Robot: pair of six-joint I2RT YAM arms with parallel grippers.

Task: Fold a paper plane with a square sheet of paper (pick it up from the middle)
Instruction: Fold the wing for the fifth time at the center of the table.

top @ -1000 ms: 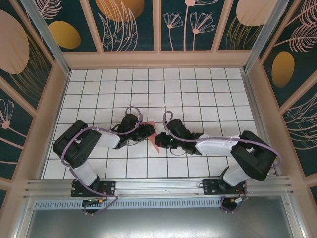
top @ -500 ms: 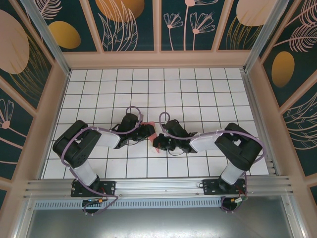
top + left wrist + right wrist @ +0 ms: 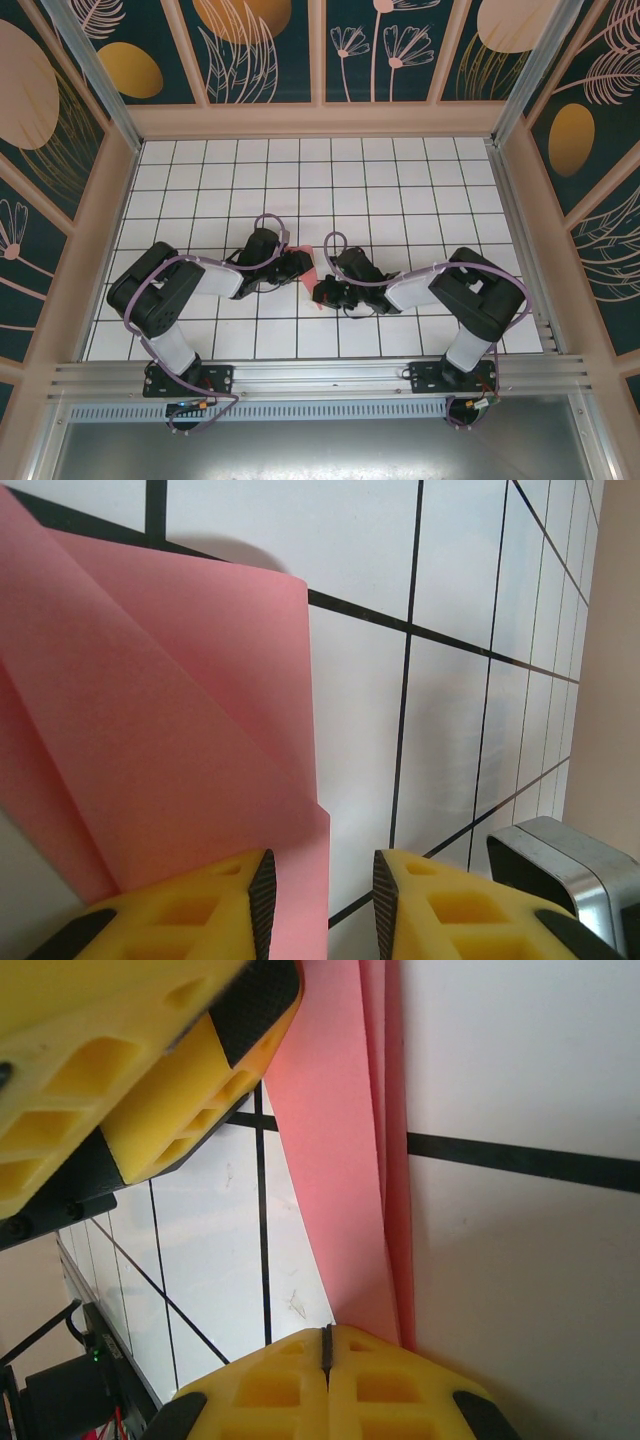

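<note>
The square sheet of paper (image 3: 314, 272) is salmon pink and folded into a layered wedge, lying on the tiled table between my two grippers. In the left wrist view its folded flaps (image 3: 150, 730) spread over the left half. One paper edge runs between the parted jaws of my left gripper (image 3: 320, 905), about midway between them. My right gripper (image 3: 325, 1345) is shut, with its tips resting on the narrow end of the paper strip (image 3: 340, 1160). From above, the left gripper (image 3: 303, 264) and right gripper (image 3: 322, 293) sit almost touching at the paper.
The white table (image 3: 400, 190) has a black grid and is walled by wooden panels (image 3: 320, 120). The left gripper's yellow fingers (image 3: 150, 1070) crowd the top left of the right wrist view. A grey metal-edged part (image 3: 560, 865) sits low on the right in the left wrist view.
The right arm's elbow has swung left and inward. Its gripper has shifted slightly along the paper toward the near edge. The left arm has stayed put.
</note>
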